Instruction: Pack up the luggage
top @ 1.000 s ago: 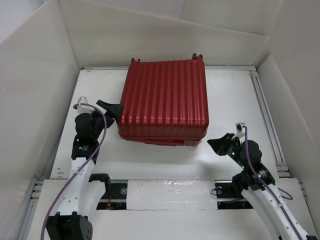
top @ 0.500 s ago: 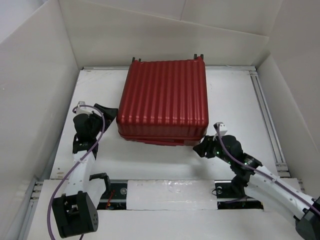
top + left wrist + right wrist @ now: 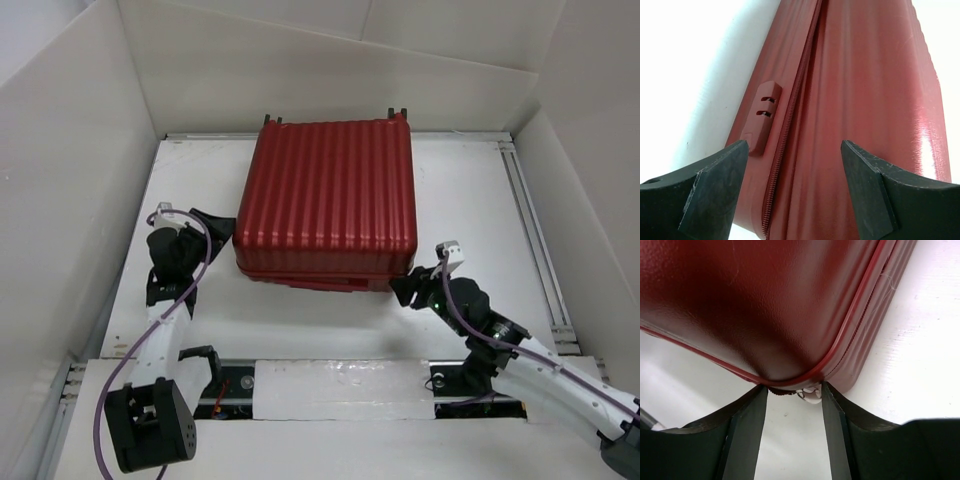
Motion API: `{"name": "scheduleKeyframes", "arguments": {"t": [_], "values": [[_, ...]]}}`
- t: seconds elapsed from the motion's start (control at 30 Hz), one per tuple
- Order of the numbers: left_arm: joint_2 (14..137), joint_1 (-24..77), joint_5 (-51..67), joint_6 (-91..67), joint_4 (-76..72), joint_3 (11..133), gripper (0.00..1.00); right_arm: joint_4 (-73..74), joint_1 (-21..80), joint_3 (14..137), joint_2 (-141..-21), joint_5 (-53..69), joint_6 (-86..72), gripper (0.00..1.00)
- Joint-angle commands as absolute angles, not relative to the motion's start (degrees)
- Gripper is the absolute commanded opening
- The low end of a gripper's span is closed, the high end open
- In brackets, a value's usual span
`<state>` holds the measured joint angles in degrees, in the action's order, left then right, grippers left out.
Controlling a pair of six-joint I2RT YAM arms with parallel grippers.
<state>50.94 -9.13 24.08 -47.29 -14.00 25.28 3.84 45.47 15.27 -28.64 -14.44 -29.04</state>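
The luggage (image 3: 330,195), a red ribbed hard-shell case, lies flat and closed in the middle of the white table. At its left side, my left gripper (image 3: 222,222) stands open. In the left wrist view its fingers straddle the case's side (image 3: 860,100), where the zipper (image 3: 790,125) and a small red lock (image 3: 762,115) show. My right gripper (image 3: 403,290) is at the case's near right corner. In the right wrist view it (image 3: 793,390) is open, and a silver zipper pull (image 3: 810,393) hangs between the fingertips, close to the right one.
White walls enclose the table on the left, back and right. A metal rail (image 3: 530,220) runs along the right side and a white strip (image 3: 340,385) crosses in front of the arm bases. Dark wheels (image 3: 395,114) stick out at the case's far edge.
My right arm swung left and forward to the case's near right corner, and its jaws opened. My left gripper moved down and slightly back from the case's left side and its jaws narrowed a little.
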Motion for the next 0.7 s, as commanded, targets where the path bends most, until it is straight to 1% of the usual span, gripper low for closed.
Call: {"name": "scheduleKeyframes", "arguments": {"t": [0.0, 0.07, 0.1, 0.13, 0.2, 0.23, 0.27, 0.3, 0.33, 0.37, 0.43, 0.47, 0.53, 0.57, 0.63, 0.67], "values": [[50.9, -8.5, 28.2, -46.0, -15.9, 23.8, 0.71, -3.2, 45.8, 16.8, -30.1, -18.5, -25.8, 0.53], [50.4, -8.5, 28.2, -46.5, -17.1, 23.3, 0.7, -4.6, 45.8, 17.3, -32.8, -18.5, -25.1, 0.53], [50.4, -8.0, 28.7, -46.5, -17.1, 23.3, 0.68, -5.2, 45.8, 17.3, -33.6, -18.5, -25.1, 0.51], [50.4, -8.0, 28.7, -47.1, -18.2, 23.3, 0.67, -5.7, 45.8, 17.3, -34.3, -18.0, -25.1, 0.49], [50.4, -6.4, 28.7, -47.8, -18.7, 22.1, 0.65, -7.1, 45.8, 17.3, -35.3, -18.0, -25.7, 0.4], [50.4, -5.8, 29.5, -48.4, -19.4, 22.1, 0.62, -7.7, 45.8, 16.5, -35.3, -18.5, -26.4, 0.35], [50.4, -5.8, 30.7, -49.1, -22.0, 21.0, 0.58, -8.4, 45.8, 16.5, -34.8, -19.2, -26.4, 0.23], [50.4, -5.8, 32.7, -49.9, -23.0, 19.6, 0.5, -9.7, 45.8, 15.7, -34.2, -19.8, -27.9, 0.16], [50.4, -5.8, 33.3, -50.8, -23.0, 19.6, 0.47, -10.3, 45.8, 15.0, -33.7, -20.9, -28.7, 0.1], [49.8, -5.3, 33.3, -50.8, -23.8, 18.9, 0.43, -10.9, 46.3, 13.9, -33.1, -20.9, -29.6, 0.0], [49.0, -3.9, 33.0, -52.0, -24.3, 18.3, 0.37, -13.5, 46.9, 12.8, -31.2, -19.7, -33.2, 0.0], [48.2, -1.0, 32.2, -52.0, -24.9, 18.3, 0.34, -14.9, 46.9, 11.4, -31.2, -18.8, -34.9, 0.0], [47.6, 3.0, 28.3, -53.7, -25.6, 17.8, 0.33, -19.0, 48.8, 10.7, -30.6, -17.4, -41.0, 0.0], [47.6, 7.5, 26.8, -55.2, -25.6, 17.8, 0.32, -20.6, 51.0, 10.0, -30.6, -17.4, -43.6, 0.0], [47.6, 12.0, 23.7, -56.9, -27.9, 17.8, 0.3, -27.1, 54.0, 9.5, -33.9, -17.4, -49.8, 0.0], [47.6, 14.0, 21.0, -57.7, -28.5, 17.8, 0.3, -28.8, 57.4, 10.1, -35.6, -18.7, -51.6, 0.0]]}}
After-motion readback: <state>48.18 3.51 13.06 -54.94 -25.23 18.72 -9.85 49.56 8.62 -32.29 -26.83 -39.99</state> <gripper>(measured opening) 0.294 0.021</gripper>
